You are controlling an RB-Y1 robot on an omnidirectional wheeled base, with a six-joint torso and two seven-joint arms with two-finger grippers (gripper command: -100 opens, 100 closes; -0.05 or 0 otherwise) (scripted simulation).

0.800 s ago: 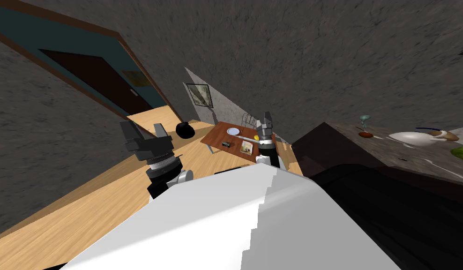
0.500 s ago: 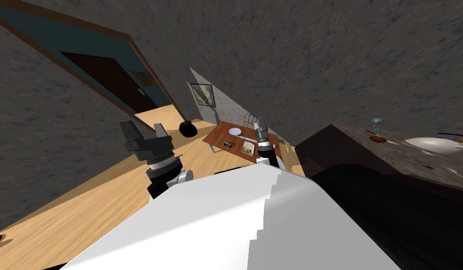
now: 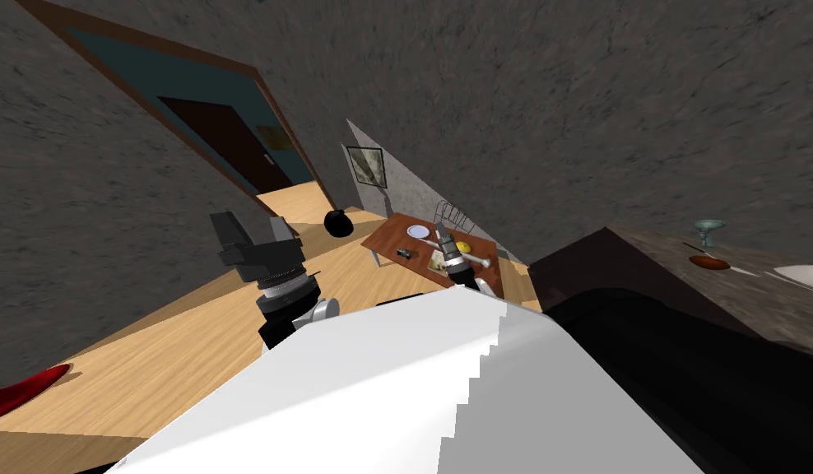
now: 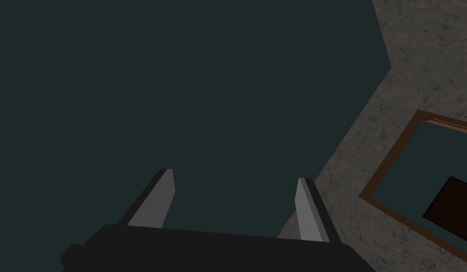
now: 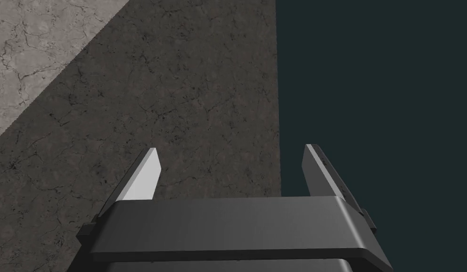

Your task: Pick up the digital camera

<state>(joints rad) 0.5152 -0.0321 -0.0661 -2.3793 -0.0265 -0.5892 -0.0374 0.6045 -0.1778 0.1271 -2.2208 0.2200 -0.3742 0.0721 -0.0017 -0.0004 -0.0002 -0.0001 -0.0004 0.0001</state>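
A red shape is lying on the wooden floor at the far left. The left gripper is hanging above that floor, its two fingers standing wide apart and gripping nothing. A round black object is sitting on the floor near a brown table. The digital camera is lying on the table's left part. It is a small, dark, boxy thing with a paler patch, too small for more detail. It is sitting near a white plate. The right gripper is rising in front of the table, its fingers equally wide apart and empty. A dark counter is standing at the right.
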